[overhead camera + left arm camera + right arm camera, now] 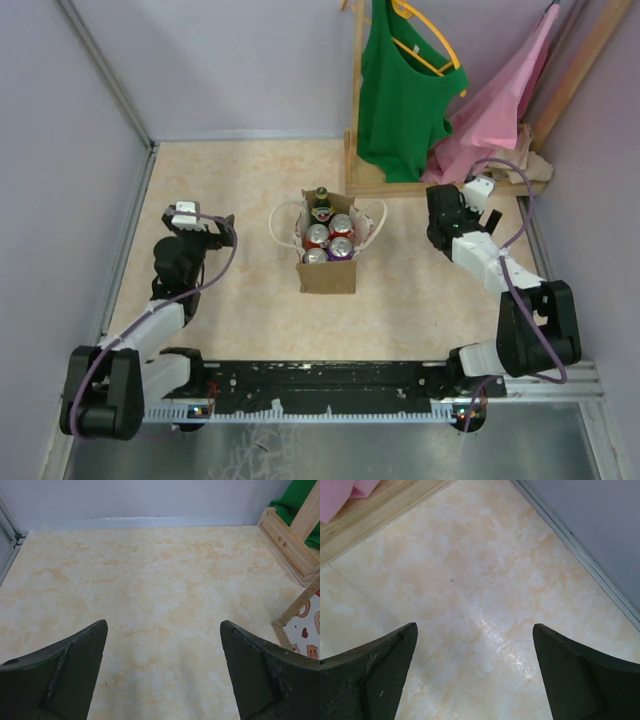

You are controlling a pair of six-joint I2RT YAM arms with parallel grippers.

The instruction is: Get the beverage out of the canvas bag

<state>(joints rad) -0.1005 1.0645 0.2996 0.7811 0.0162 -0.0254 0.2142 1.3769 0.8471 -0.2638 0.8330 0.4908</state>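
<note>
Canvas bag (pixel 327 274) stands upright just left of the middle of the top view. It is a small boxy thing of tan-brown cloth with a flat front wall and an open mouth. Two thin white loop handles (pixel 279 226) arch out to its left and right. Packed close inside are four round metal cans (pixel 341 224) with shiny lids, red and purple showing on some. Behind them, at the far end, stands a dark glass bottle (pixel 321 204) with a narrow neck and a pale label. The bag rests on the surface (pixel 220 170), a smooth beige sheet with cloudy marbled veining and a soft sheen.

The left end effector (pixel 163 626) hangs at the left of the top view, well apart from the bag. Its two dark, wedge-shaped fingers are spread wide with only bare surface between them. The right end effector (pixel 475 627) sits at the right of the top view, near the rack, and its matte black fingers are likewise spread wide, pinching nothing.

In the upper right a wooden clothes rack (pixel 400 189) of pale square timber carries a green sleeveless top (pixel 400 95) on a yellow hanger (pixel 438 45). A pink garment (pixel 500 100) is draped beside the top.
</note>
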